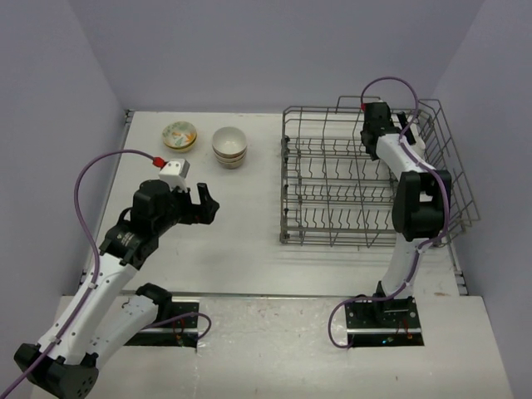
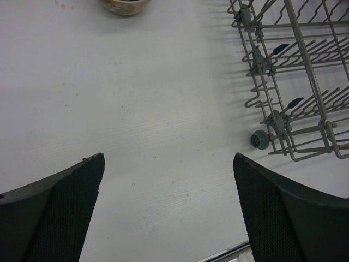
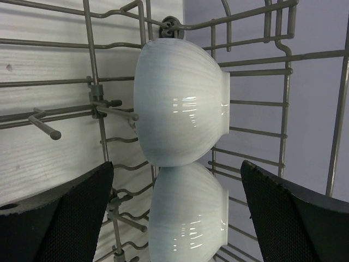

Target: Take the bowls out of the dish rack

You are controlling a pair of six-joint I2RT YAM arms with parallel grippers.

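The grey wire dish rack (image 1: pixel 332 179) stands on the right of the table. My right gripper (image 3: pixel 177 213) is open inside its far right end, its fingers on either side of the nearer of two white bowls: the nearer (image 3: pixel 188 215) and the farther (image 3: pixel 180 101), both on edge among the tines. My left gripper (image 1: pixel 204 208) is open and empty above bare table left of the rack; the rack's corner shows in the left wrist view (image 2: pixel 294 82). A stack of white bowls (image 1: pixel 229 146) and a floral bowl stack (image 1: pixel 179 135) stand on the table at the back left.
The rack's upright tines and raised wire handles (image 1: pixel 432 112) surround my right wrist. Grey walls close the table at the back and sides. A bowl's base (image 2: pixel 124 5) shows at the top of the left wrist view.
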